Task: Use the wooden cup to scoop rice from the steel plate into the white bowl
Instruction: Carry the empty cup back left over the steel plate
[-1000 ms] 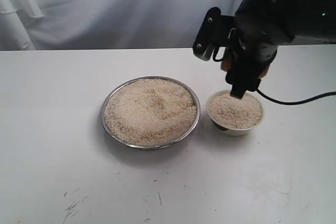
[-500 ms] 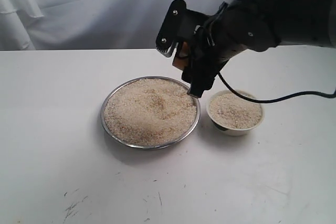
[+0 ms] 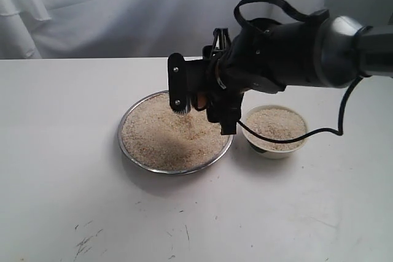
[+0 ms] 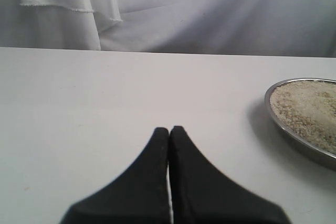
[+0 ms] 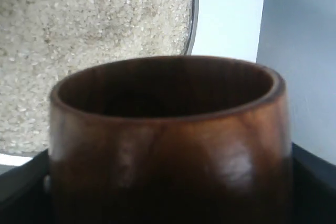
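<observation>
Grips wooden cup (image 5: 168,145) in right gripper (image 3: 202,113), low over rice (image 3: 163,136) on steel plate (image 3: 131,157). Dip rim shallowly, sweep, level before crossing to nearly full white bowl (image 3: 277,150) just beside.

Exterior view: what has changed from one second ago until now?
The right gripper, holding the cup, moved left from above the bowl and came down over the plate, close to the rice. Nothing was newly taken hold of or let go. The plate, the bowl and their rice stayed in place.
</observation>
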Robot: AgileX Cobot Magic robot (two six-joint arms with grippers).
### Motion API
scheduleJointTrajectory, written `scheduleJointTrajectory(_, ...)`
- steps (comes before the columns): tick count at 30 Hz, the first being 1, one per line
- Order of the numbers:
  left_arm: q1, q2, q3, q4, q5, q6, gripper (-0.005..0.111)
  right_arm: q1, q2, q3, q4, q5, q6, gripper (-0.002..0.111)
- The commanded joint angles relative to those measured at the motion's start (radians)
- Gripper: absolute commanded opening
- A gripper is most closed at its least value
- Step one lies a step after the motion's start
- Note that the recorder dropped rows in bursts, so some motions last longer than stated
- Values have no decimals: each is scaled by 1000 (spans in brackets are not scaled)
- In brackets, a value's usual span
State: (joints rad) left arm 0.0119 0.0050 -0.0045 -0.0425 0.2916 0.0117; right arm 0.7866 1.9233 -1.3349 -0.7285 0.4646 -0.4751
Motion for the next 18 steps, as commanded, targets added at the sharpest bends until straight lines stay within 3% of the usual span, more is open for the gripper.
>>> scheduleJointTrajectory(1, -2, -5, 5, -1, -6, -3, 0, 4, 32, -63, -62, -23, -9, 0)
scheduleJointTrajectory(12, -2, -5, 5, -1, -6, -3, 0, 7, 123, -211, -185, -20, -15, 0)
scheduleJointTrajectory(18, -2, -5, 5, -1, -6, -3, 0, 7, 187, -211, -422, 36, -16, 0)
